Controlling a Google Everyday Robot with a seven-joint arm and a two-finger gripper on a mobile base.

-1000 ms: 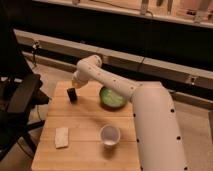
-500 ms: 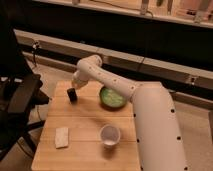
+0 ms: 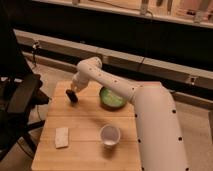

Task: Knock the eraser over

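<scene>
A pale rectangular block that looks like the eraser lies flat on the wooden table, near the front left corner. My white arm reaches from the right across the back of the table. Its dark gripper hangs low over the far left part of the table and is clear of the top. The gripper is well behind the block and apart from it.
A green bowl stands at the back middle, right of the gripper. A white cup stands at the front middle. A black office chair is close to the table's left edge.
</scene>
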